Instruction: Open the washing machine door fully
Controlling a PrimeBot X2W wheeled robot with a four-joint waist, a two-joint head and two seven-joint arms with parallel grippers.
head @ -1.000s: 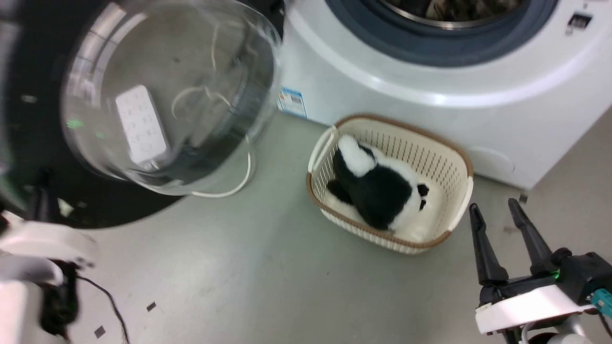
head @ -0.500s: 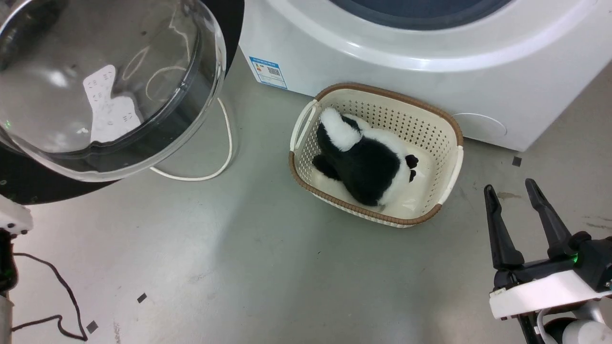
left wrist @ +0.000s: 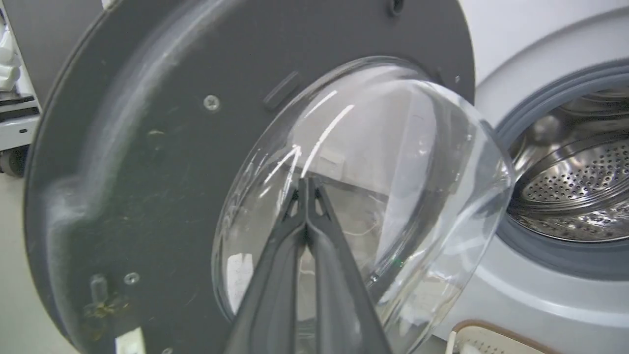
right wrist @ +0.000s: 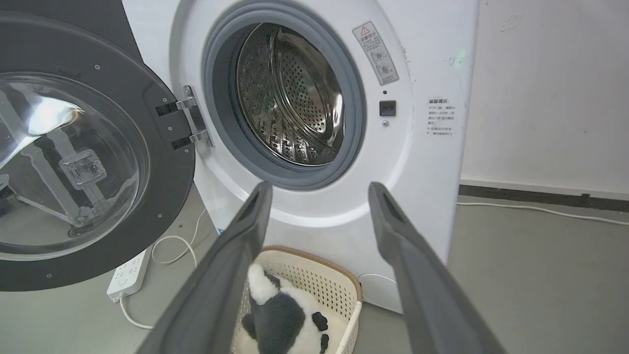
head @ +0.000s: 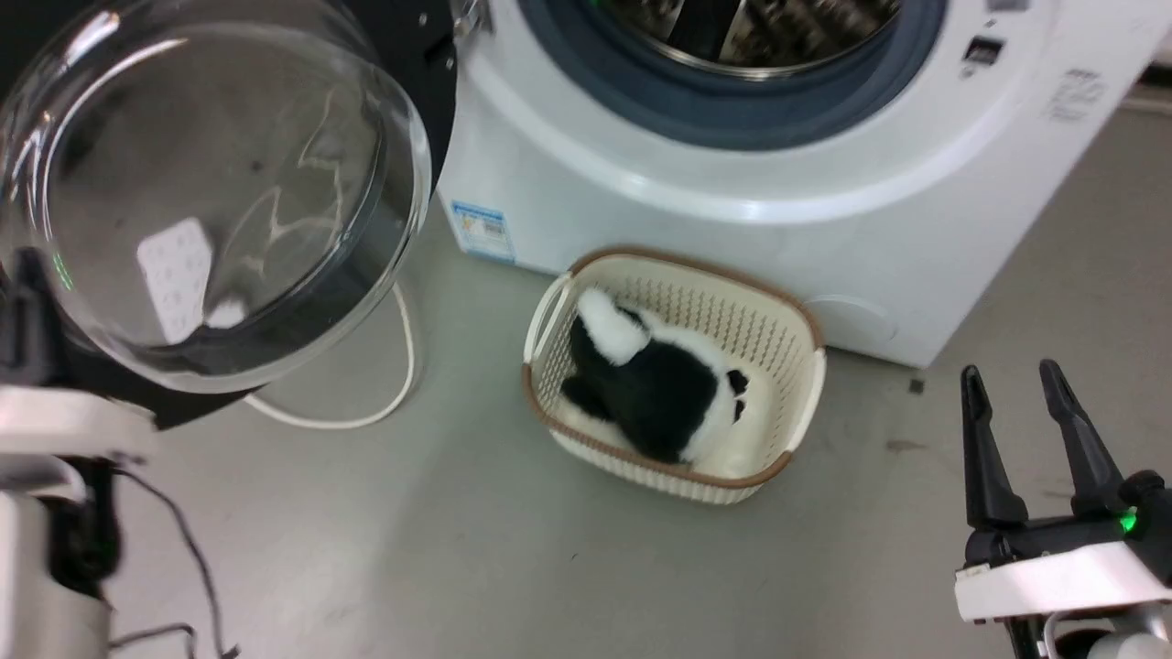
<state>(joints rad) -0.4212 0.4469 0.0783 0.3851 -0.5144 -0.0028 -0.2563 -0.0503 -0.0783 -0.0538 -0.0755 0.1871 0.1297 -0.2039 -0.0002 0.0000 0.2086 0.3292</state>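
Note:
The washing machine (head: 732, 210) is a white front-loader with a grey ring around its steel drum (right wrist: 295, 108). The washing machine door (head: 211, 201) stands swung out to the left on its metal hinge (right wrist: 194, 120), its black rim (right wrist: 164, 167) and clear glass bowl facing me. My left gripper (left wrist: 305, 182) is shut, with nothing between its fingers. Its tips point at the inner side of the glass bowl (left wrist: 393, 162), and I cannot tell whether they touch it. My right gripper (head: 1007, 368) stands open at the lower right, apart from the machine, empty (right wrist: 319, 189).
A cream basket (head: 787, 403) holding a black-and-white plush toy (head: 655, 384) sits on the floor against the machine's front. A white power strip (right wrist: 128, 273) and its white cable (head: 394, 366) lie under the door. A thin black cable (head: 188, 558) trails by my left arm.
The head camera has moved, so the whole picture shifted and the drum mouth shows again at the top. The left gripper stays shut and the right stays open.

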